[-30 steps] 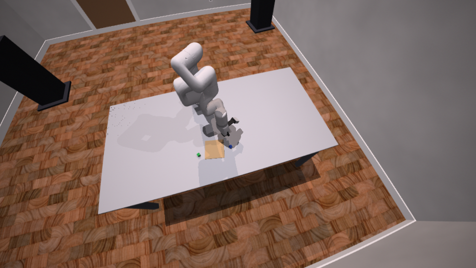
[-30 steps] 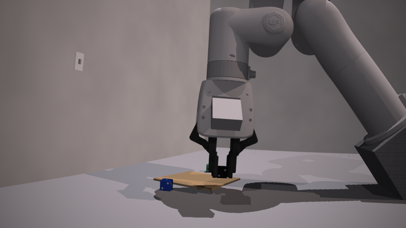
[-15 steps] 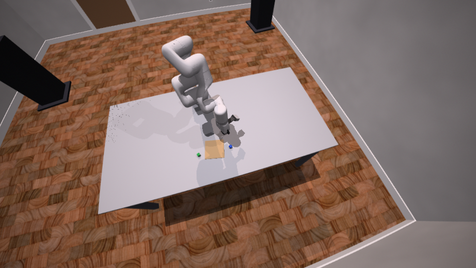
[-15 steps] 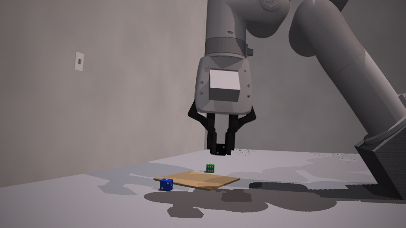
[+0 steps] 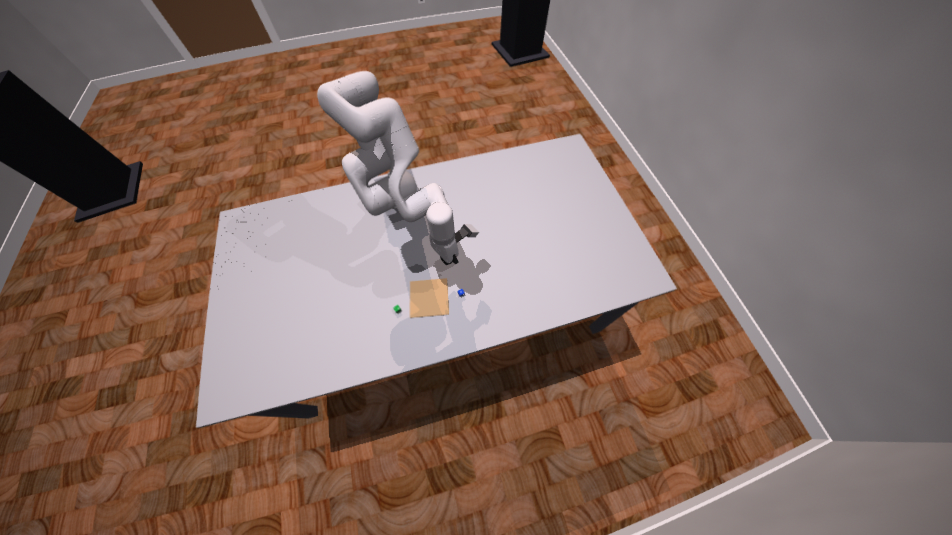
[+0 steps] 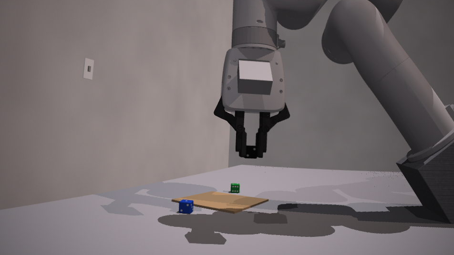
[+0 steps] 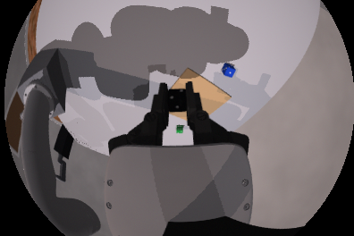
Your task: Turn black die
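My gripper (image 6: 251,151) is shut on the black die (image 6: 251,151) and holds it well above the table. It hangs over the near side of the tan mat (image 6: 221,200). The die also shows between the fingertips in the wrist view (image 7: 176,99). I cannot read which face of the black die points up. The mat lies flat on the white table, also seen from above (image 5: 429,298) and in the wrist view (image 7: 205,91). No die lies on the mat.
A blue die (image 6: 185,206) lies on the table just off one corner of the mat, also visible from above (image 5: 461,292). A green die (image 6: 235,187) lies on the table past the mat's far side, also visible from above (image 5: 397,308). The arm's base (image 6: 432,178) stands at the right.
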Robot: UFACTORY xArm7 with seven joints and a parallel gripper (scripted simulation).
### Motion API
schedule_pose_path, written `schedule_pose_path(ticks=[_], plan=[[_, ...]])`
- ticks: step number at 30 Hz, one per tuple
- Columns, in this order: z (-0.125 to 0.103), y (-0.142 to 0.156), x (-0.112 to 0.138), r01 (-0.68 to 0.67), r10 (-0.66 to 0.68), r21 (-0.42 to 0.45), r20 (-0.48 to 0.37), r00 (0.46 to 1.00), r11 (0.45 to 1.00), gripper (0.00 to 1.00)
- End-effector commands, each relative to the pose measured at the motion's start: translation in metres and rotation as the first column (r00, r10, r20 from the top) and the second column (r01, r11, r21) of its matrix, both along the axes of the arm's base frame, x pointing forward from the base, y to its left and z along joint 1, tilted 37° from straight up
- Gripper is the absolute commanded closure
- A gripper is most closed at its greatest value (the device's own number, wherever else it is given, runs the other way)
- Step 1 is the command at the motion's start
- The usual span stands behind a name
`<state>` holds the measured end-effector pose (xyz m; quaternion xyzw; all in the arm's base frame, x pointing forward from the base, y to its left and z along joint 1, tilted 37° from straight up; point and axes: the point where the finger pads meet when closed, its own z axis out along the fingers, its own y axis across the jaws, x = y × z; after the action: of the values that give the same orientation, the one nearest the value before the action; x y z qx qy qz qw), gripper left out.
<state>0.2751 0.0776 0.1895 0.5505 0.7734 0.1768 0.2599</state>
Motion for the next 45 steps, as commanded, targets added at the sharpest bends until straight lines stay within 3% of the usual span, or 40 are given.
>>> schedule_pose_path(ticks=[1, 4, 8, 10, 17, 23, 25, 27, 33, 39, 42, 45], plan=[[0.005, -0.003, 0.003, 0.017, -0.017, 0.020, -0.003, 1.000, 1.000, 0.85], [0.022, -0.030, 0.028, 0.137, -0.136, 0.125, -0.022, 0.991, 0.983, 0.85], [0.026, -0.040, 0.035, 0.171, -0.170, 0.150, -0.025, 0.985, 0.974, 0.85], [0.039, -0.080, 0.054, 0.283, -0.284, 0.220, -0.030, 0.958, 0.933, 0.85], [0.042, -0.092, 0.059, 0.310, -0.311, 0.243, -0.036, 0.950, 0.919, 0.85], [0.045, -0.076, 0.059, 0.221, -0.195, 0.353, -0.107, 0.975, 0.909, 0.85], [0.045, -0.076, 0.059, 0.221, -0.195, 0.353, -0.107, 0.975, 0.909, 0.85], [0.047, -0.068, 0.058, 0.166, -0.117, 0.424, -0.140, 0.983, 0.890, 0.85], [0.049, -0.062, 0.058, 0.101, -0.018, 0.512, -0.164, 0.986, 0.853, 0.85], [0.051, -0.058, 0.057, 0.012, 0.122, 0.636, -0.167, 0.978, 0.771, 0.85], [0.052, -0.058, 0.057, 0.006, 0.132, 0.646, -0.165, 0.977, 0.764, 0.85], [0.052, -0.060, 0.057, -0.049, 0.216, 0.723, -0.140, 0.966, 0.689, 0.85]])
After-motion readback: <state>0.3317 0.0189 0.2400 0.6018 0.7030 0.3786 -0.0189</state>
